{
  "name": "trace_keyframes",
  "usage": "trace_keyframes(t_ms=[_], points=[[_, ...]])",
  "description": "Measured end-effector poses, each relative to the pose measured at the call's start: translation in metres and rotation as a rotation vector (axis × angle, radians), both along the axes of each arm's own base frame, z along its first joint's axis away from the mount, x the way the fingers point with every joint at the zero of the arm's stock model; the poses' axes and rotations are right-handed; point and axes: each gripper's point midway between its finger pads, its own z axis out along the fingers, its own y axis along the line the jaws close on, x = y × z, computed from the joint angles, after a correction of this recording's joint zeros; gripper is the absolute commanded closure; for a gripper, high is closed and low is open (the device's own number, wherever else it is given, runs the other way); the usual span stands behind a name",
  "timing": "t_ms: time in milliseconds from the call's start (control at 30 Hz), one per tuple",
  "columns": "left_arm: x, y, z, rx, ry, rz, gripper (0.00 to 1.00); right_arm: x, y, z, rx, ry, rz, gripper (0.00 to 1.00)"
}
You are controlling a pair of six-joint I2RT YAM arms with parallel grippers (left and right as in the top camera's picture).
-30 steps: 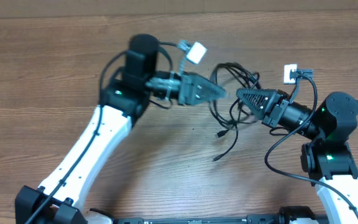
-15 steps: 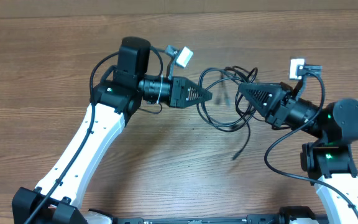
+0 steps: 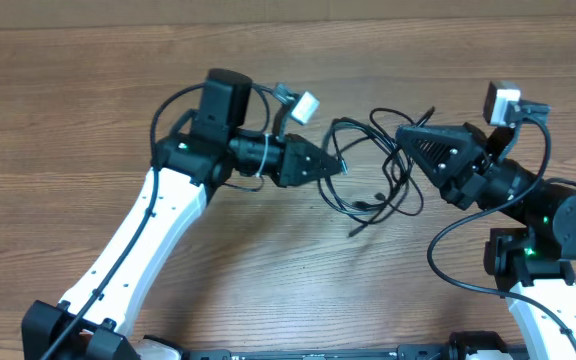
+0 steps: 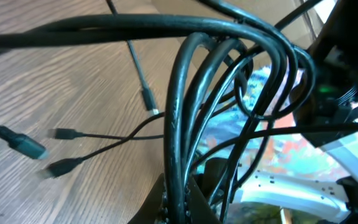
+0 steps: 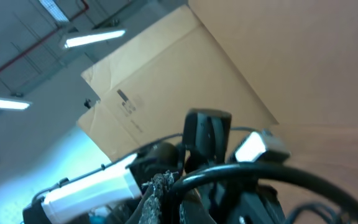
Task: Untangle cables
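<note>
Out over the middle of the wooden surface [image 3: 68,110] I've got the cables [image 3: 373,175] strung up between both arms, so here's how it sits. My left pincer [image 3: 340,165] comes in from the left with its tip right at the left edge of the tangle, and it's clamped down tight on the cables. On the left wrist cam a thick bunch of black strands rises straight out of the closed fingertips and fans into loops right in front of the lens. My right pincer [image 3: 403,133] points in from the right at the upper right side of the bundle, also pinched closed on the cables. On the right wrist cam one black strand arcs away sideways from the fingertips. That cam is tilted up a lot, so mostly I get a cardboard box [image 5: 185,74], ceiling lights and the other arm in the background. Between the two tips the cords make a messy knot of overlapping loops, and I honestly can't tell which strand goes over which. A couple of loose ends trail down out of the knot toward my side of the surface. Several small plugs [image 4: 61,133] show on the left wrist cam over the wood grain, a bit blurry, so I can't say whether they touch down. Both arms sit well apart at the base and angle in toward each other.
</note>
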Motion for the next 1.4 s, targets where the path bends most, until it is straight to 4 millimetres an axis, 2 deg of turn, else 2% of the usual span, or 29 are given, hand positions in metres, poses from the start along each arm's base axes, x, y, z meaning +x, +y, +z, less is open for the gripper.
trace_keyframes(t_ms=[233, 433, 633, 833, 1100, 1400], points=[[-0.019, -0.023, -0.011, 0.062, -0.032, -0.043, 0.96, -0.002, -0.01, 0.027, 0.097, -0.067, -0.055, 0.96], [-0.028, -0.031, -0.024, 0.134, -0.029, -0.04, 0.96, 0.002, -0.022, 0.044, 0.195, -0.08, -0.118, 0.96], [-0.026, -0.023, -0.044, 0.249, -0.016, 0.017, 0.96, 0.007, -0.04, 0.062, 0.315, -0.094, -0.196, 0.96], [-0.021, -0.005, -0.066, 0.397, 0.001, 0.1, 0.96, 0.014, -0.058, 0.073, 0.423, -0.089, -0.273, 0.96], [-0.018, 0.013, -0.079, 0.514, 0.004, 0.161, 0.96, 0.027, -0.079, 0.074, 0.504, -0.061, -0.375, 0.96], [-0.019, 0.015, -0.079, 0.527, 0.006, 0.166, 0.96, 0.06, -0.128, 0.047, 0.507, 0.062, -0.58, 0.96]])
